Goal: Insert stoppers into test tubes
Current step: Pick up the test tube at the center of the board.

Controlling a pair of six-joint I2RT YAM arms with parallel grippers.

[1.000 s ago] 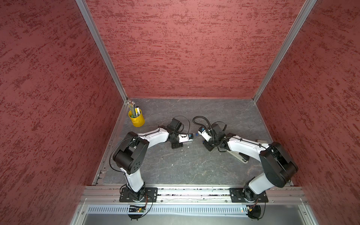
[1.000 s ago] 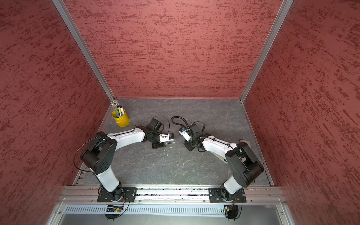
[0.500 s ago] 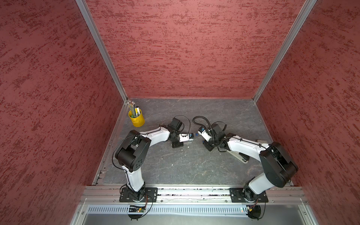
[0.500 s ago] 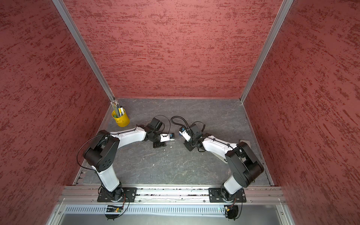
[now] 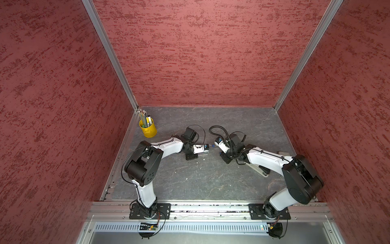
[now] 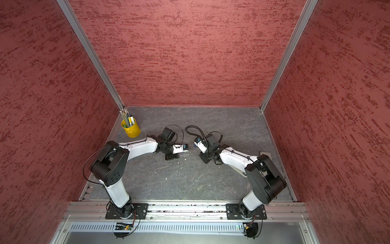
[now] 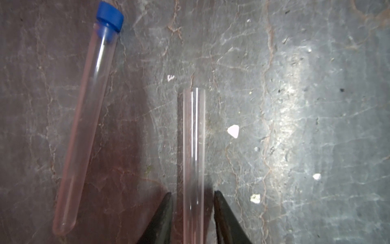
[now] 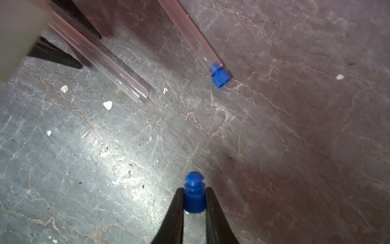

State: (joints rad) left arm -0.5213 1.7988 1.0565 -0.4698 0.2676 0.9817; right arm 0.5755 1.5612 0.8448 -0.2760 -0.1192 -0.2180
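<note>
Only the wrist views resolve this: my left tool (image 7: 192,193) straddles the open test tube (image 7: 193,147) on the counter (image 7: 316,105), seemingly unclenched, with slim gaps either side. My right tool (image 8: 194,189) clenches a stopper (image 8: 194,196), well apart from that tube's mouth. A stoppered tube (image 7: 84,126) lies beside.

Open tube (image 7: 193,137) inside left hand (image 7: 193,196); capped tube (image 7: 84,126) beside it, apart; stopper (image 8: 194,199) in right hand (image 8: 194,190).

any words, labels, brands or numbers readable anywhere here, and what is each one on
No text can be read in any view.
Open test tube, capped test tube: no markings visible.
Held stopper, fitted stopper: plain blue.
Pens in the yellow cup: any print too small to read.
Circuit board: too small to read.
</note>
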